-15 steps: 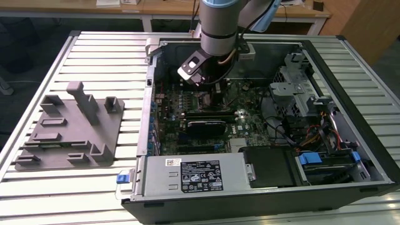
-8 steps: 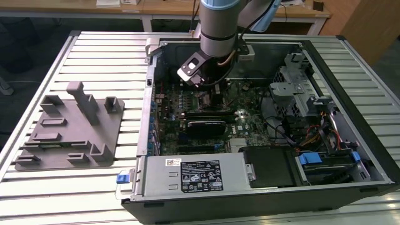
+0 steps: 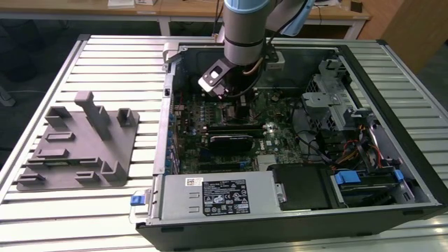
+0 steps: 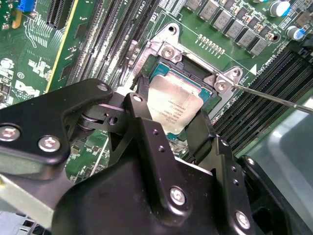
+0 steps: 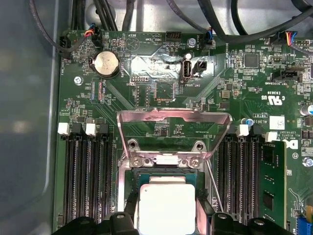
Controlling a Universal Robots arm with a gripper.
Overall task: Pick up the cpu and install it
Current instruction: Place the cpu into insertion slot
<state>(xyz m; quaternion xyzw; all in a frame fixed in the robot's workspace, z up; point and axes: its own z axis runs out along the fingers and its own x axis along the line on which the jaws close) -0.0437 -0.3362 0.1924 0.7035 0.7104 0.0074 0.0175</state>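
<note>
Black claw (image 4: 171, 110) hangs low over the cpu (image 5: 167, 205), which lies within the motherboard socket (image 4: 164, 49); whether it grips or has let go, I cannot tell. The load plate (image 5: 173, 117) stands hinged open, and memory slots (image 5: 88, 171) crowd both flanks inside the open computer case (image 3: 294, 231).

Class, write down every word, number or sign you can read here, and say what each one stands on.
No text reads surely enough to quote.
The label on the power supply: print too small to read.
The cpu: faint engraved lines on its top, unreadable.
The motherboard: white lettering, tiny and turned, unreadable.
The white sticker on the motherboard: unreadable.
</note>
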